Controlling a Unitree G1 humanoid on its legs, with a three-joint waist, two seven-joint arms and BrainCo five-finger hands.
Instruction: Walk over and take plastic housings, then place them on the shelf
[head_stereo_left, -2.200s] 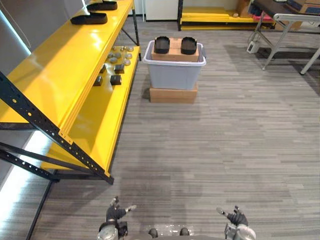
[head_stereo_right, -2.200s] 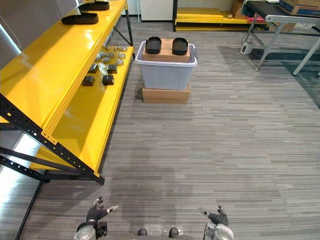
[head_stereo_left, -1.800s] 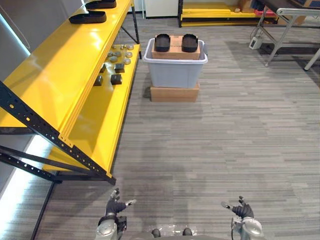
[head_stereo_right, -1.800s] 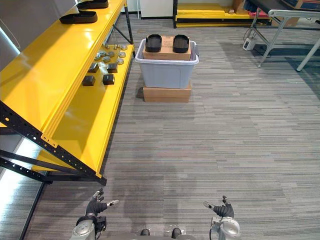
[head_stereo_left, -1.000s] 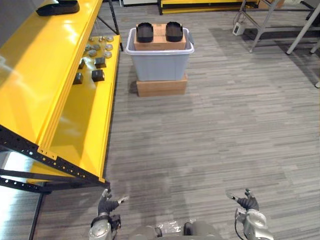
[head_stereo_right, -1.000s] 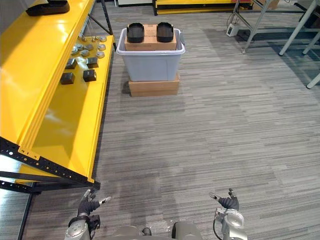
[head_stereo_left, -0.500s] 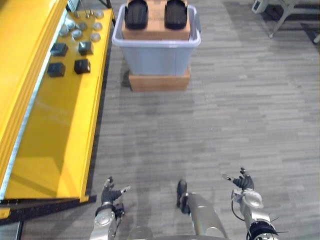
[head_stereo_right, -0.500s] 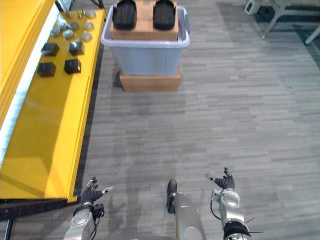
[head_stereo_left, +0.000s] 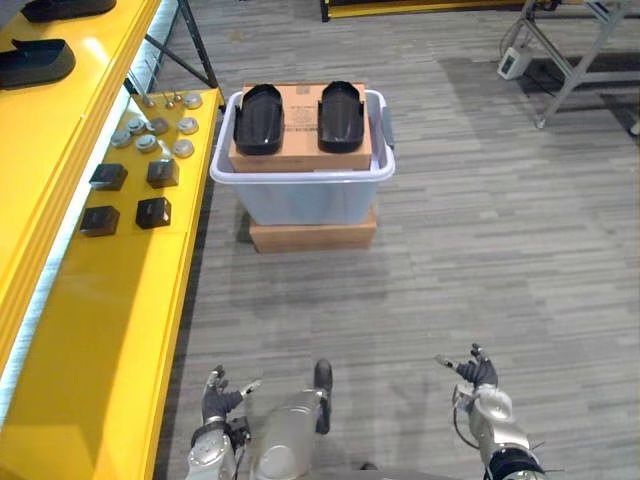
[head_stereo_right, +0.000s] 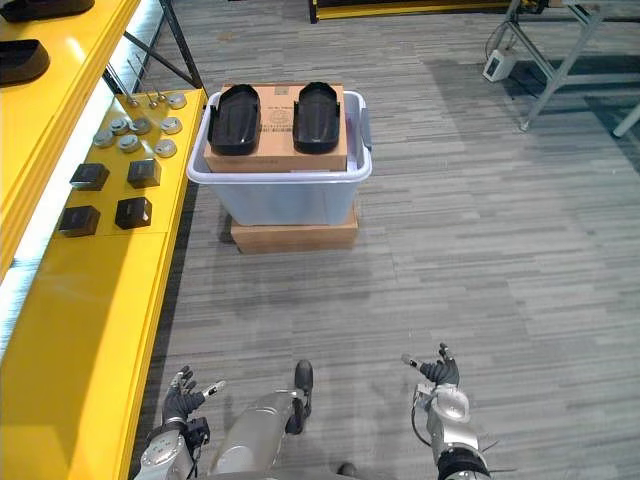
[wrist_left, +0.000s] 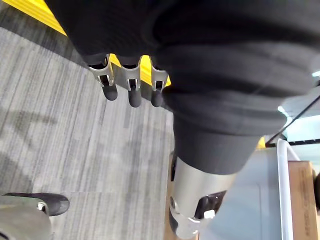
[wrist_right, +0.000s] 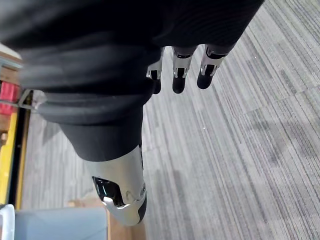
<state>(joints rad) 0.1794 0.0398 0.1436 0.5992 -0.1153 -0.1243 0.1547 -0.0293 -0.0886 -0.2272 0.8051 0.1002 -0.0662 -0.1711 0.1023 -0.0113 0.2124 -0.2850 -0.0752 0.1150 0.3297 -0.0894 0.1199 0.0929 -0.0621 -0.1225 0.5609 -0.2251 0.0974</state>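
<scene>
Whole view shifted, grey bin (head_stereo_left: 300, 200) and housings (head_stereo_left: 259, 118) lower in frame; left hand (head_stereo_left: 214, 394) and right hand (head_stereo_left: 479, 373) loosely spread, empty

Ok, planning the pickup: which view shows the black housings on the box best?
Left eye view: both plastic housings lie whole, side by side, on the cardboard box in the grey bin. Right eye view shows the same; left wrist view, the bin's rim.
</scene>
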